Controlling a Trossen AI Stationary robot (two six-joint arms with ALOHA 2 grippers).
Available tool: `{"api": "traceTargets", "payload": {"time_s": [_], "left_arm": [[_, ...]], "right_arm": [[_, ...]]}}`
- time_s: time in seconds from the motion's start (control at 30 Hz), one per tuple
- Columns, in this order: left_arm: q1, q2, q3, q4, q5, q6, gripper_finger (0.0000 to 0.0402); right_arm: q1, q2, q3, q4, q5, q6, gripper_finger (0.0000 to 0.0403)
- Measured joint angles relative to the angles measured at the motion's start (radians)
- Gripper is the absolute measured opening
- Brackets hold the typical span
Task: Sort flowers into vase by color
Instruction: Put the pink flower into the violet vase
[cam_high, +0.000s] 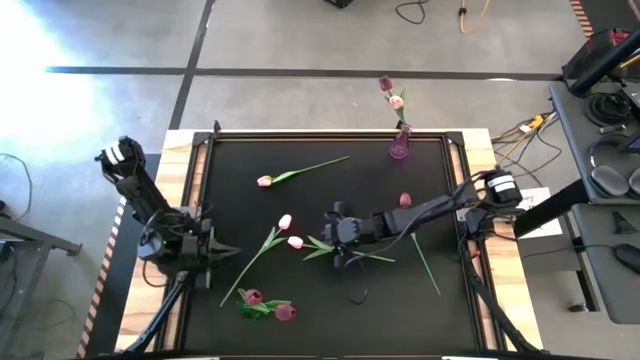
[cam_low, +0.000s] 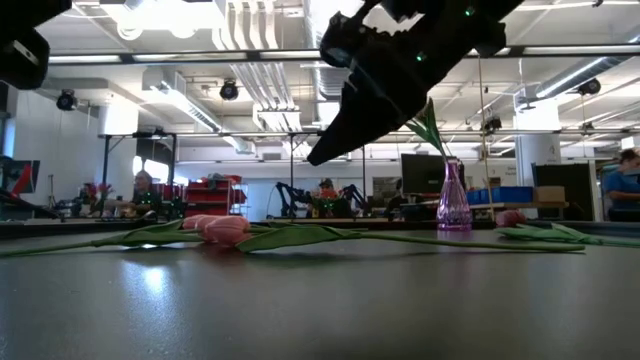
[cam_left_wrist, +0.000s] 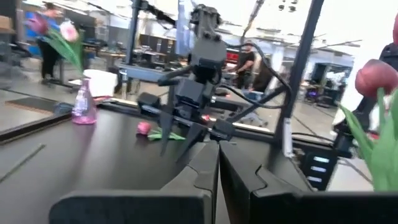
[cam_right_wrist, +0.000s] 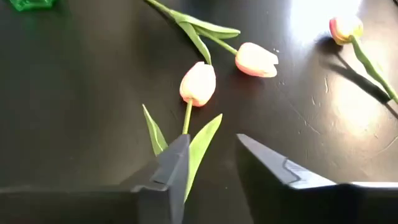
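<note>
Dark fingers (cam_right_wrist: 273, 167) of the right tool (cam_right_wrist: 211, 163) stand partly open and empty just above a pale pink tulip (cam_right_wrist: 198, 83); its stem runs back between them along the tabletop (cam_high: 420, 310). Far right waits the vase (cam_high: 399, 146); the left tool (cam_high: 228, 253), shut and empty, sits farther off at the left edge.

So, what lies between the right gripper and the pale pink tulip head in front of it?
In the right wrist view, only the tulip's own stem and two green leaves lie between the open right gripper and the pale pink head.

Dark jointed arms, white-banded elbows
</note>
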Motion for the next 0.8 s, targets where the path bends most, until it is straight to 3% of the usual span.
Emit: {"api": "traceTargets", "payload": {"time_s": [0.27,0.8], "left_arm": [[0.125,-0.028,-0.074,-0.039,0.136,-0.104,0.0000],[0.413,-0.152,-0.074,-0.327,0.411,-0.128,0.0000]], "right_arm": [[0.000,-0.015,0.016,-0.027,0.003,0.016,0.0189],[-0.002,-0.018,0.068,-0.159,0.004,0.070,0.0171]]}}
